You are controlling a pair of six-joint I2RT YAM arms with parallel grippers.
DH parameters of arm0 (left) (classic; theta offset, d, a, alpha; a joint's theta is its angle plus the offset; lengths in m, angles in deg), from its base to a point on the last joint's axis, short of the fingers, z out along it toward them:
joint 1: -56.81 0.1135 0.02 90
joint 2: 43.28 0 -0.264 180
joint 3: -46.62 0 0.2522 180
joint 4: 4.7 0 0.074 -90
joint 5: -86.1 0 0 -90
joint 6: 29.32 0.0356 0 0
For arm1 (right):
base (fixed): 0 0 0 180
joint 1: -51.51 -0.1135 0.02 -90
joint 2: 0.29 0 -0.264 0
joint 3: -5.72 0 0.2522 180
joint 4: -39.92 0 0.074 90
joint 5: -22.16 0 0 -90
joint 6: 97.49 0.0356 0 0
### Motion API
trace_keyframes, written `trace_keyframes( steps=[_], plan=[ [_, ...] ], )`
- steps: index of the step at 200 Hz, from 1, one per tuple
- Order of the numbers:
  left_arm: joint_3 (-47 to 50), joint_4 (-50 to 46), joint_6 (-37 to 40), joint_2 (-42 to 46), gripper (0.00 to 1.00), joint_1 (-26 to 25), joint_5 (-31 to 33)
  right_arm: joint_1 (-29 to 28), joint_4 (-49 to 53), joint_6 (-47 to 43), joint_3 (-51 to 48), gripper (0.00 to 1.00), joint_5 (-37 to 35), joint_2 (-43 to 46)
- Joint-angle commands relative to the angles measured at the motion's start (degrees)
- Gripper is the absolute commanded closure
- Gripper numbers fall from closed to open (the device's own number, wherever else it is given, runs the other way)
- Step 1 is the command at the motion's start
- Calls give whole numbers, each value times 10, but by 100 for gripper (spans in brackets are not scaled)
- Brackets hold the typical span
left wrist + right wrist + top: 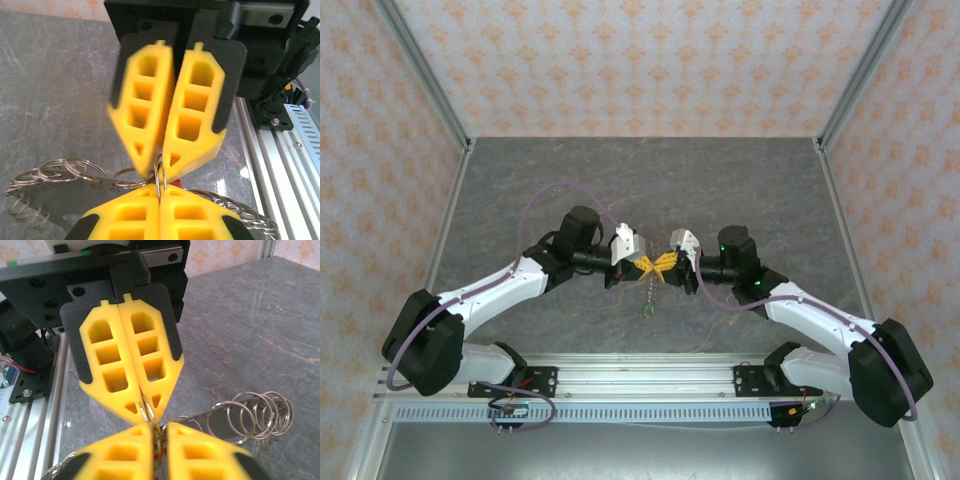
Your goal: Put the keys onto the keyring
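Both grippers meet tip to tip above the middle of the table. My left gripper (645, 268) (161, 189) is shut on a small silvery split ring (161, 172). From the opposite side my right gripper (670, 268) (160, 434) is closing on the same ring (148, 412). The keyring (648, 292), a silvery chain of rings, hangs below the fingertips with a small green tag (648, 314) at its end. More of its loops (55, 172) (256, 412) trail along a flat grey metal strip (65, 192). A scrap of red (176, 181) shows behind the fingertips. The keys themselves are hidden.
The grey marbled table (640, 190) is walled in by patterned panels on three sides. An aluminium rail (640, 378) with the arm bases runs along the near edge, close beside the grippers in the left wrist view (280, 165).
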Motion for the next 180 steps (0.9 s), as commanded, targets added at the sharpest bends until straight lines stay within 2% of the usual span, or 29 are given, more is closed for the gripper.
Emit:
trace_keyframes(
  steps=[1, 13, 34, 58, 87, 124, 180],
  plan=[
    [-11, 26, 15, 26, 100, -8, -39, 6, 1, -6, 6, 96, -17, 4],
    [-12, -3, 35, 32, 99, -9, -12, 6, 12, -11, 15, 98, -16, 10],
    [-14, -34, 55, 41, 84, -10, 46, 6, 69, -35, 44, 100, -17, 13],
    [-18, -60, 75, 48, 79, -12, 75, 3, 131, -61, 73, 100, -20, 7],
    [-38, -103, 100, 48, 78, -25, 93, -4, 156, -73, 90, 100, -27, 2],
    [-48, -103, 101, 41, 75, -30, 105, -14, 174, -85, 107, 100, -34, -6],
    [-78, -137, 122, 19, 78, -37, 112, -29, 175, -88, 114, 100, -48, -11]
  ],
)
